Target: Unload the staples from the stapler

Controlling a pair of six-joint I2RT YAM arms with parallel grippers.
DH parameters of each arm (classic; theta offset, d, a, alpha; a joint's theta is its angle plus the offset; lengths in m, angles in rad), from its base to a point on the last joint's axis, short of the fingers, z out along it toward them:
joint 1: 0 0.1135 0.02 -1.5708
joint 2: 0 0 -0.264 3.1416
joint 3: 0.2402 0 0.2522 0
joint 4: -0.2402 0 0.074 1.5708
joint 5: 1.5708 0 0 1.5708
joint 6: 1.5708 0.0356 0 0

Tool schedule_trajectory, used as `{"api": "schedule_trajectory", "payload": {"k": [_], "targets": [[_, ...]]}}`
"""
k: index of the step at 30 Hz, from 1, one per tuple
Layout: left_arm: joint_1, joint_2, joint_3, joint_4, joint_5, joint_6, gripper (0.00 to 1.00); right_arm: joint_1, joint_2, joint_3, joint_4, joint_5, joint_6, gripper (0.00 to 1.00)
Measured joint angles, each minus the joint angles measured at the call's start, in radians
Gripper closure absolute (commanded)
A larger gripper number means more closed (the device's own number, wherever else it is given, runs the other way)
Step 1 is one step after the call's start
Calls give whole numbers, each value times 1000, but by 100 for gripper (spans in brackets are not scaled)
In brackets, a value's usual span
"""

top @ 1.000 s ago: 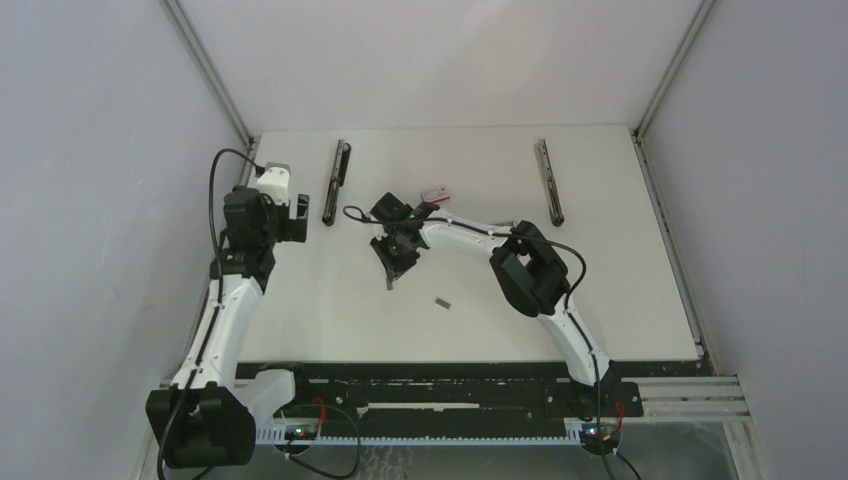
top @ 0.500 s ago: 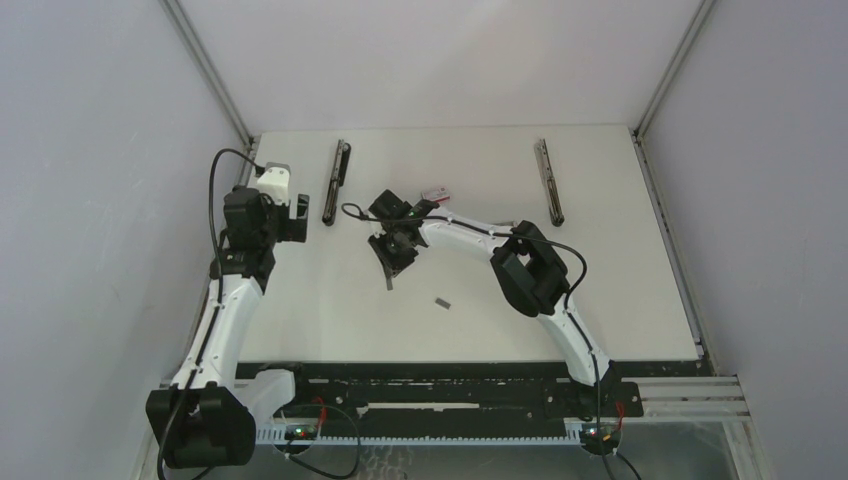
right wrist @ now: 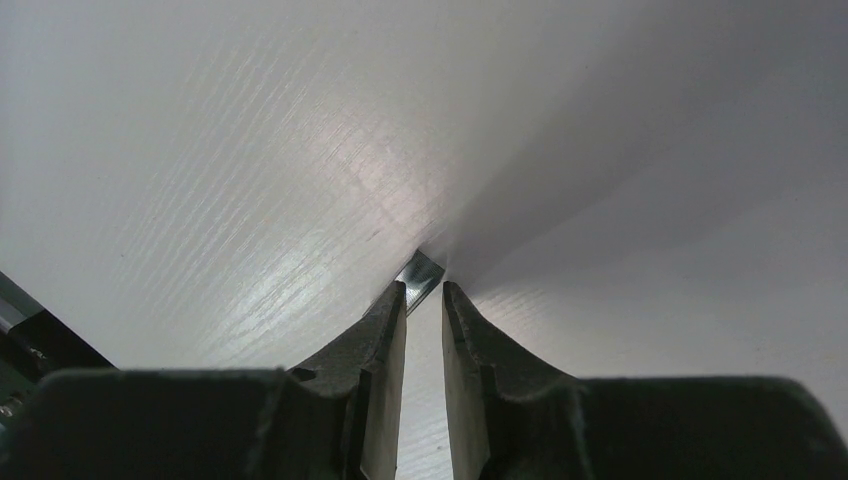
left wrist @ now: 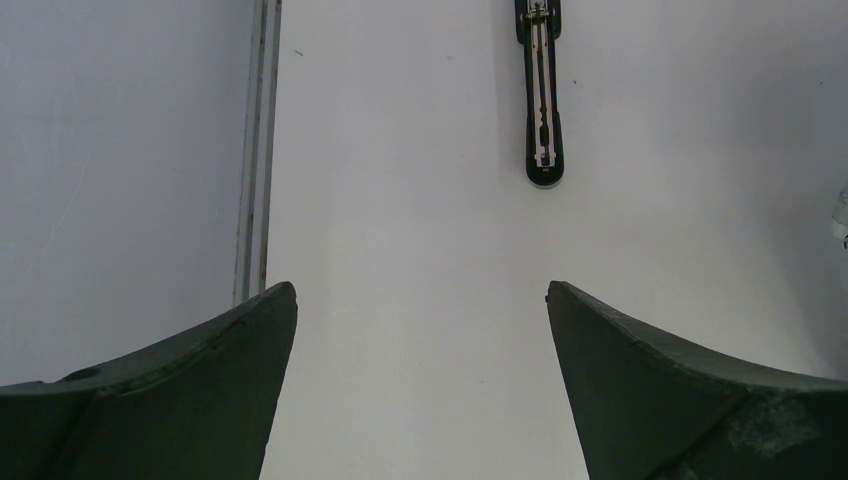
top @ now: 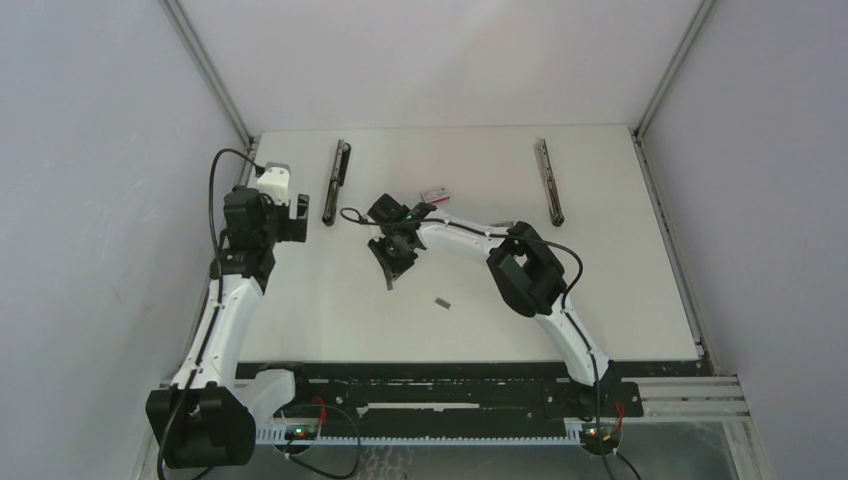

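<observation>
Grey walls close in a white counter (top: 300, 320); an unfolded stapler (top: 335, 182) lies near its far edge on the left and a second unfolded stapler (top: 548, 182) well apart on the right, with a small red-and-white box (top: 435, 192) between them. Near the middle the right gripper (right wrist: 425, 288) points down over the bare counter, its fingers (right wrist: 385, 330) drawn almost together and pinching a short metallic strip of staples (right wrist: 420, 270) at their tips, while a loose strip (top: 441, 301) lies on the counter nearer the arms. At the left side the left gripper (left wrist: 420, 288) hovers with fingers spread wide, holding nothing.
</observation>
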Motion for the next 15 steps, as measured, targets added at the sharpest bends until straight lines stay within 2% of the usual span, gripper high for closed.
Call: {"api": "schedule_trajectory", "payload": {"k": [4, 6, 11, 15], "targets": [[0, 0, 0, 1, 0, 0, 0, 1, 0, 0, 0, 3, -5, 82], [0, 0, 0, 2, 0, 0, 0, 1, 0, 0, 0, 5, -7, 88], [0, 0, 0, 2, 0, 0, 0, 4, 0, 0, -1, 12, -13, 90], [0, 0, 0, 4, 0, 0, 0, 7, 2, 0, -1, 12, -16, 100]]}}
